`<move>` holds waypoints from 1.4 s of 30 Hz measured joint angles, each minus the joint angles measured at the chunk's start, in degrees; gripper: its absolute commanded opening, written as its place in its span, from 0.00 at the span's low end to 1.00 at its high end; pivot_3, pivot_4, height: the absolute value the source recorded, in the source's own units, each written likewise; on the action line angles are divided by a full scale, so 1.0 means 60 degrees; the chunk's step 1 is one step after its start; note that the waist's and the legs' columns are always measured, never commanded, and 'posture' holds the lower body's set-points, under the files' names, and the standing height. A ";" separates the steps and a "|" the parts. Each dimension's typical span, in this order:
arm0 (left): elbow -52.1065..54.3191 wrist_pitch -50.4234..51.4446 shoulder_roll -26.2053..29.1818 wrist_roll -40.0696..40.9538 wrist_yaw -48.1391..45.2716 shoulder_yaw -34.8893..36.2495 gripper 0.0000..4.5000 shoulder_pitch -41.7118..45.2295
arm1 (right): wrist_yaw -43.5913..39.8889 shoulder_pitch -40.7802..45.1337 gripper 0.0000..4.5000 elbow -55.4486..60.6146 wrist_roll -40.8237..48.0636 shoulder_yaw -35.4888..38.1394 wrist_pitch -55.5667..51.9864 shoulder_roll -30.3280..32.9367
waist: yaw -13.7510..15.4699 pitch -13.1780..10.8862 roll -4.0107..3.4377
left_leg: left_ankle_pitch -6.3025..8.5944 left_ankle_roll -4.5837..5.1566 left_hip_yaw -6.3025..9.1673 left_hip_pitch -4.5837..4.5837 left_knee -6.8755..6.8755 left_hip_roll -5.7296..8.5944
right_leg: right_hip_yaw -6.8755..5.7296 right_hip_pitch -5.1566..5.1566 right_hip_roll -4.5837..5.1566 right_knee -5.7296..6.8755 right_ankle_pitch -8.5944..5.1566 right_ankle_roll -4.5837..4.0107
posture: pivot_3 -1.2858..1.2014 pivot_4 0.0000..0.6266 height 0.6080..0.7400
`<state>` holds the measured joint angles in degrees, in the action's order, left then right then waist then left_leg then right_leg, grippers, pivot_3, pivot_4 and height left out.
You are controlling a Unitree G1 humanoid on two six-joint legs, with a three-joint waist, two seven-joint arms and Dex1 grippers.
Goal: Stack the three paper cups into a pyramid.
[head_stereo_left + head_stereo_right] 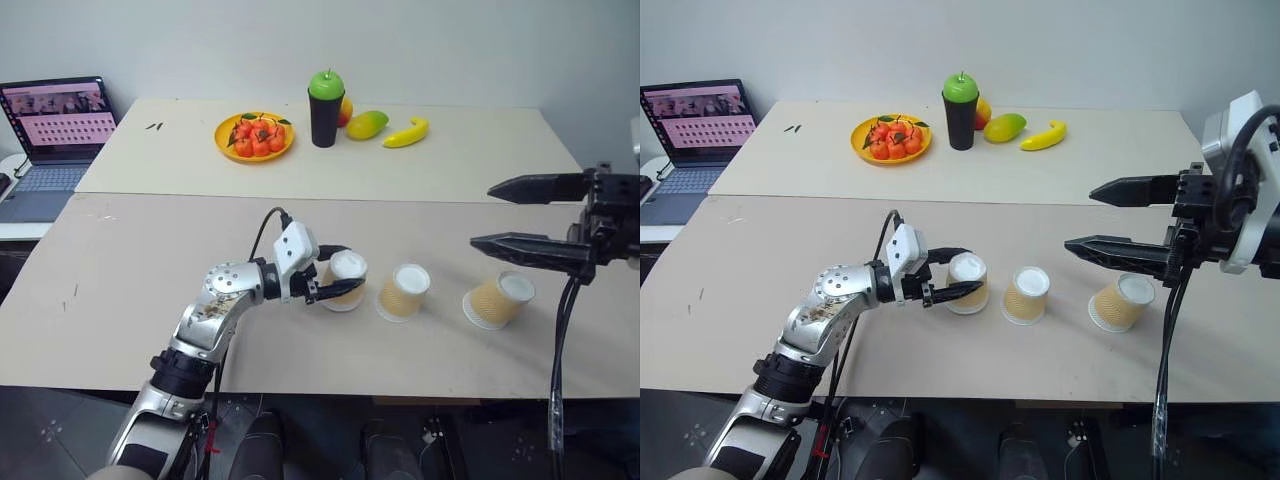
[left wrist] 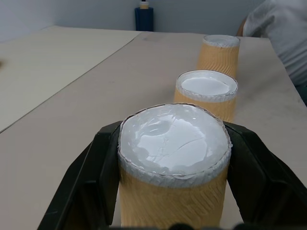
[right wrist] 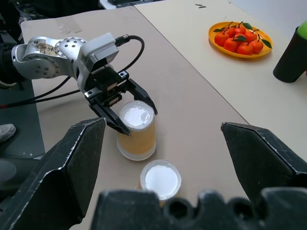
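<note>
Three tan ribbed paper cups stand mouth-down in a row on the near table. My left gripper (image 1: 346, 271) is shut on the leftmost cup (image 1: 349, 264), with one black finger on each side of it (image 2: 172, 158). The middle cup (image 1: 404, 292) stands a short gap to its right, and the third cup (image 1: 497, 300) stands further right. My right gripper (image 1: 481, 215) hangs open in the air above the table, over the gap between the middle and third cups, holding nothing. In the right wrist view its fingers (image 3: 72, 167) frame the held cup (image 3: 136, 129) and the middle cup (image 3: 160, 179).
On the far table are a yellow plate of oranges (image 1: 254, 136), a black cup with a green top (image 1: 326, 108), a mango (image 1: 367, 124) and a banana (image 1: 406, 132). A laptop (image 1: 55, 125) sits at far left. A person's sleeve (image 2: 283, 33) shows beyond the cups.
</note>
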<state>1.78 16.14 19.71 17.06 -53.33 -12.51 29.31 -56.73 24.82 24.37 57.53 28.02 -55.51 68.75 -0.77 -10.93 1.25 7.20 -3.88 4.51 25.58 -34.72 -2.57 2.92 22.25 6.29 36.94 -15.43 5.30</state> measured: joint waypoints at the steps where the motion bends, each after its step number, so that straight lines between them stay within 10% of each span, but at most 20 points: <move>1: -0.0018 0.0000 -0.0004 0.0000 -0.0024 -0.0001 0.58 0.0011 | 0.0022 -0.0032 1.00 0.0016 0.0007 0.0047 -0.0004 0.0021 | -0.0002 0.0000 0.0000 | 0.0000 0.0000 0.0000 0.0000 -0.0001 0.0000 | 0.0000 0.0000 0.0000 0.0000 0.0000 0.0000 | 0.52 0.24 0.94; 36: -0.0670 -0.0720 -0.0600 -0.0354 -0.0443 -0.0509 0.58 0.0088 | 0.0783 -0.1101 1.00 0.0917 0.0763 0.1653 -0.0795 0.0224 | 0.0007 0.0000 0.0000 | 0.0000 0.0001 0.0000 -0.0001 -0.0003 0.0001 | 0.0000 -0.0002 0.0000 0.0000 -0.0004 0.0007 | 0.52 0.24 0.94; 42: -0.0893 -0.0994 -0.0702 -0.0415 -0.0531 -0.0555 0.99 0.0153 | 0.0835 -0.1163 1.00 0.1004 0.0777 0.1867 -0.0829 0.0298 | 0.0008 0.0000 0.0000 | 0.0000 0.0001 0.0001 0.0000 -0.0002 0.0001 | 0.0000 -0.0002 0.0000 -0.0001 -0.0005 0.0008 | 0.52 0.24 0.94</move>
<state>-3.57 10.18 15.50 14.57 -56.52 -15.84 30.23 -51.72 17.84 30.39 62.19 39.23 -60.48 70.54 -0.72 -10.93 1.25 7.20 -3.87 4.52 25.58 -34.73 -2.57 2.92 22.24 6.29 36.94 -15.46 5.34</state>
